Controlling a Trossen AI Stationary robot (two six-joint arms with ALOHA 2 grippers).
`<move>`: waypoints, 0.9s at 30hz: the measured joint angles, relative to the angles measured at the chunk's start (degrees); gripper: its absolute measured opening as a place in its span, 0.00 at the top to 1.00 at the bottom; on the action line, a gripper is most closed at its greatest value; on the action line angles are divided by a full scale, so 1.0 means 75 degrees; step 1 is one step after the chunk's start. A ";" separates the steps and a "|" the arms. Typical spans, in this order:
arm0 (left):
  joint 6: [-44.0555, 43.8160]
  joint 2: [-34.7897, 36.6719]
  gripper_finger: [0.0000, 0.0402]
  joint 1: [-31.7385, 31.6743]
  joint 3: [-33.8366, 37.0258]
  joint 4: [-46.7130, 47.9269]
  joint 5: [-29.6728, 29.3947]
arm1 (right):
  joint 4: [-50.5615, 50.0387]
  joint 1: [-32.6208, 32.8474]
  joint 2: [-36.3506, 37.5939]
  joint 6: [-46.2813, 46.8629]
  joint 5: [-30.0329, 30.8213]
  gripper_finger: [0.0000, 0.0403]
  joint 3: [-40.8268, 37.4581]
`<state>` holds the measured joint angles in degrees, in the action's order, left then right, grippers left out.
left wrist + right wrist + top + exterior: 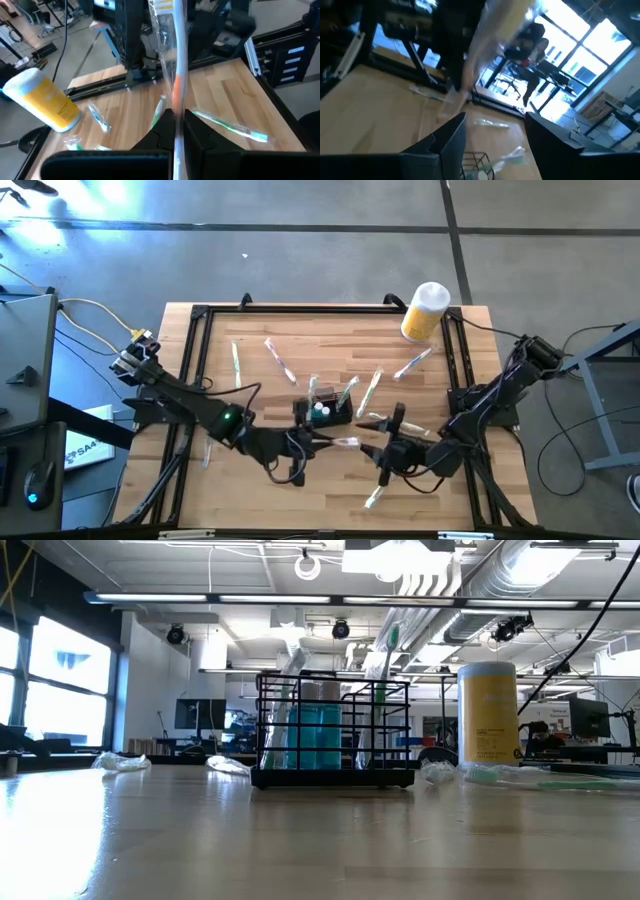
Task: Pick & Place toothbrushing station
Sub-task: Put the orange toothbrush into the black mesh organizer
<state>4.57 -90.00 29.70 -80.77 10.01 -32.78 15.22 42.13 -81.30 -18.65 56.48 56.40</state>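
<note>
The black wire-mesh caddy [328,412] stands mid-tabletop [250,490], some brushes already inside. At its 7 o'clock the left tool [318,442] is clamped on a wrapped toothbrush [345,442]; next: lift and drop it in. The right tool [372,423], at 4 o'clock, is open

I see the caddy [328,414] mid-table [250,500], with wrapped toothbrushes [276,361] scattered behind it and to its right. The lidded canister [424,311] lies at the far right corner. Left gripper [318,441] sits just in front of the caddy, right gripper [372,423] beside it on the right.
</note>
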 joint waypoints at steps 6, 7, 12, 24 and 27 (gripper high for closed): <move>0.0028 -0.0150 0.99 -0.0241 0.0006 -0.0101 0.0358 | 0.0668 -0.0112 0.0000 -0.0171 -0.1047 0.52 0.0000; 0.0048 -0.0152 0.99 -0.0257 0.0009 -0.0105 0.0406 | 0.0761 -0.0151 0.0000 -0.0221 -0.1244 0.52 0.0000; 0.0239 -0.0276 0.99 -0.0313 0.0009 -0.0341 0.0575 | 0.0922 -0.0419 0.0000 -0.0381 -0.1870 0.52 0.0000; 0.0366 -0.0265 0.98 -0.0320 0.0000 -0.0353 0.0654 | 0.0619 -0.0717 0.0000 -0.0619 -0.2287 0.91 -0.0003; 0.0375 -0.0265 0.97 -0.0316 0.0000 -0.0349 0.0633 | 0.0585 -0.0720 0.0000 -0.0778 -0.2435 0.96 -0.0003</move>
<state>7.38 -91.98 27.33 -80.77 7.40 -28.03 19.61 36.73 -81.30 -24.48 38.22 56.38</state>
